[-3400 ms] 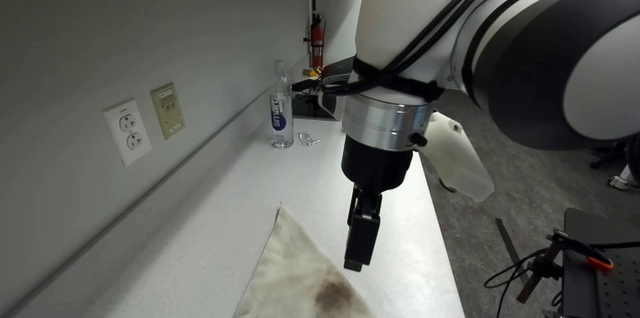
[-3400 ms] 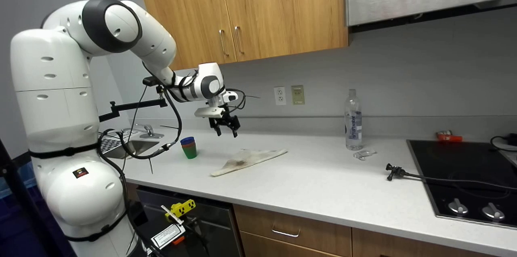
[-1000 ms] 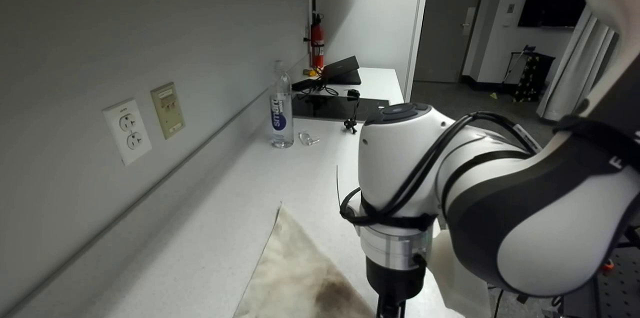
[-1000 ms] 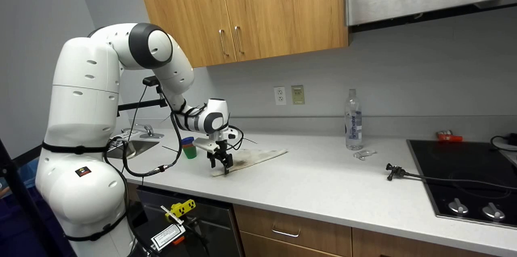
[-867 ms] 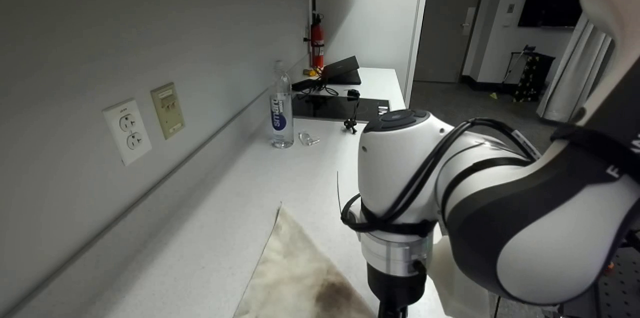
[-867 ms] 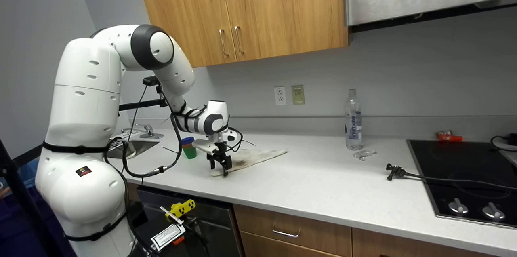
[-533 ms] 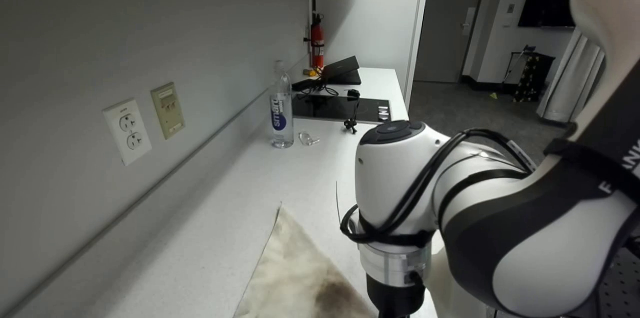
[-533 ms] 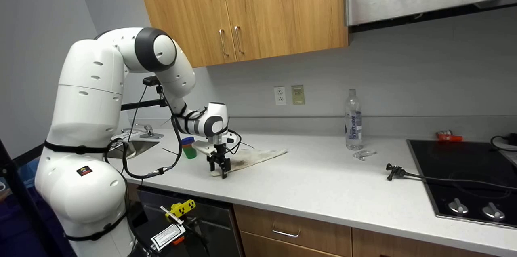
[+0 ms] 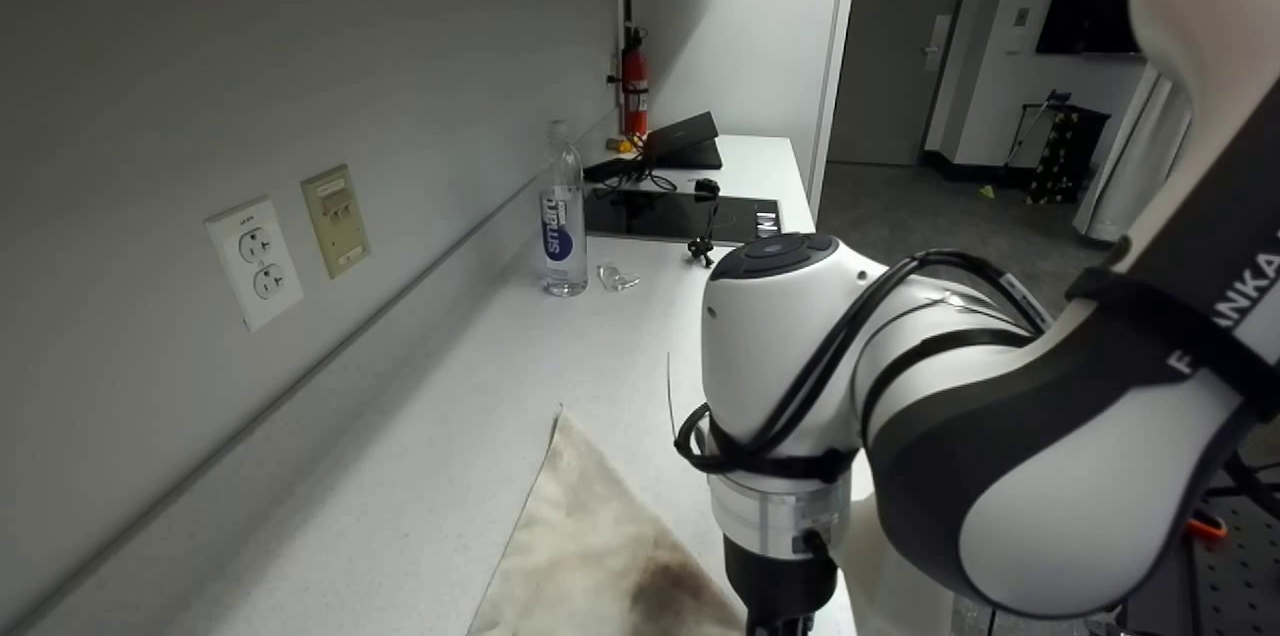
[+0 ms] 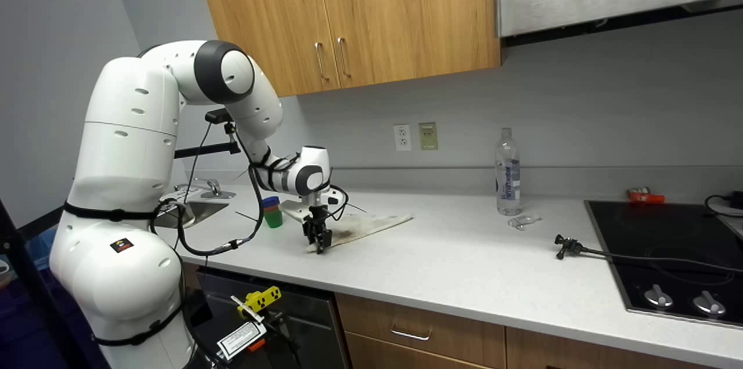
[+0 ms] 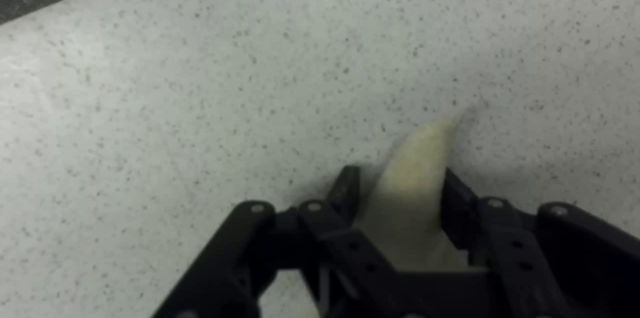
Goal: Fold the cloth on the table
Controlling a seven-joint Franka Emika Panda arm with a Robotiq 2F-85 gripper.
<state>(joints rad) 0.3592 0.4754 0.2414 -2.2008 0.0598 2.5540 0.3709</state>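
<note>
Wrist view: hand [image 11: 400, 180] has its fingers [image 11: 346, 189] spread apart, a corner of the cloth [image 11: 415, 168] between them; thin gap on one side, can't tell if the other side touches. In both exterior views the rest of it, darkly smudged, lies on the white surface [image 10: 441, 259]. Stacked cups [image 10: 272, 213] near the hand; bottle [image 10: 508, 180] upright, well apart from the cloth.

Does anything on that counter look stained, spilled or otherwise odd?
Yes. The cloth has a dark brownish stain against its paler fabric; I can't tell what made it. A black cord also lies across the cooktop, arguably an odd place for one.
</note>
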